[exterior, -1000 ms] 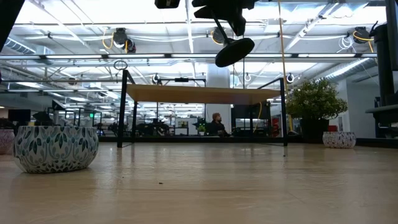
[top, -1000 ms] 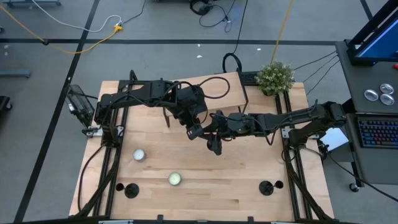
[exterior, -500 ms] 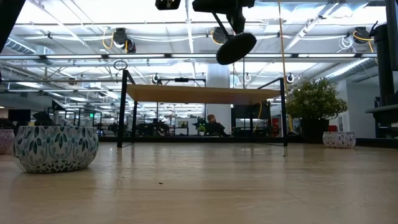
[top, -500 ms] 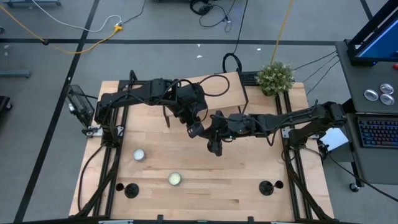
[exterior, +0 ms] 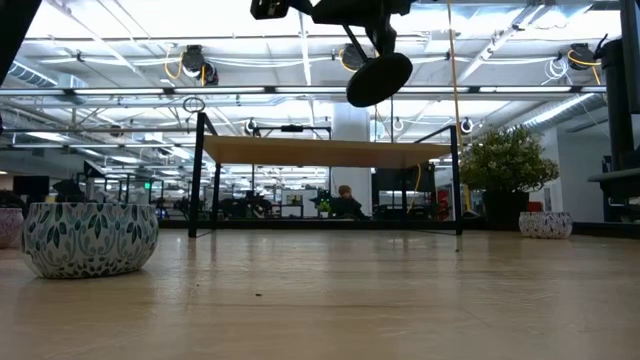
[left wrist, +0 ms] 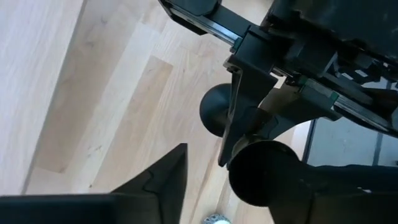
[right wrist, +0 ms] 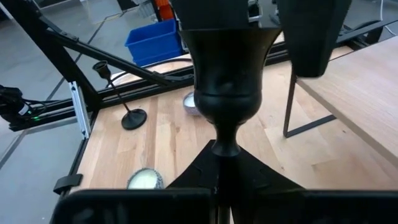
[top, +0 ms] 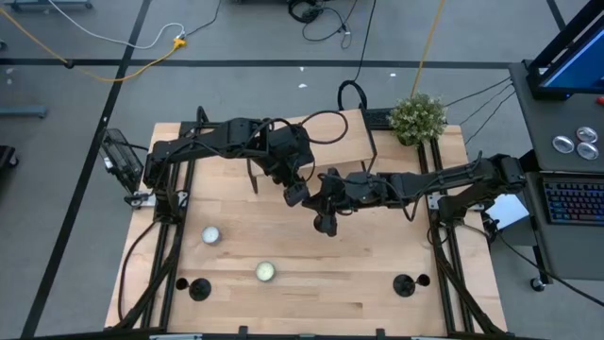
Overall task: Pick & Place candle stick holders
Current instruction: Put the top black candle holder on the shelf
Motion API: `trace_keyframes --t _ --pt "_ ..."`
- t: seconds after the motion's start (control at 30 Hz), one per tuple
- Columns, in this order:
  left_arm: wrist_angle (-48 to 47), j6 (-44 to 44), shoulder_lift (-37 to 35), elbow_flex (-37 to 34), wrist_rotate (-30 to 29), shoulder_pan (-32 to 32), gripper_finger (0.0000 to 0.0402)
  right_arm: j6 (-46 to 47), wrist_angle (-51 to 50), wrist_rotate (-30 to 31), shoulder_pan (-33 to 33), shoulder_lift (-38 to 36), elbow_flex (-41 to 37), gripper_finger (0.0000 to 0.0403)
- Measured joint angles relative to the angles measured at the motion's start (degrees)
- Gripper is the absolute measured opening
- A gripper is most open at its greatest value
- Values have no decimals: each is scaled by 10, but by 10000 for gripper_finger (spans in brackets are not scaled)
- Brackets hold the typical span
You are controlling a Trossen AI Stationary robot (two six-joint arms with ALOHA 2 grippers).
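**Holder held aloft at mid-counter, two standing at the near edge**

The right gripper (top: 326, 219) is closed on one candle stick holder (exterior: 378, 78), held clear above the middle of the counter (top: 377, 274). The low view shows its round base tilted, with open air beneath it. In the right wrist view the cup and stem sit between that gripper's own fingers. The left gripper (top: 294, 193) hangs just beside it; its fingers are half open; whether they are moving cannot be told. A second holder (top: 197, 288) stands near the counter's front left corner, and a third holder (top: 405, 283) near the front right. Two tealight candles (top: 211, 234) lie between them, toward the left.
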Motion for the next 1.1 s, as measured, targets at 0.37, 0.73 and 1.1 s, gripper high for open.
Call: trace_keyframes --t 0.37,0.73,1.1 --pt "-25 6 -50 0 3 8 259 1 -5 12 -9 0 0 3" --pt "-66 61 -152 0 -131 9 233 -24 16 3 -46 -20 -1 3" --pt "-101 77 -220 1 -218 10 224 -118 67 70 -116 -89 0 3"
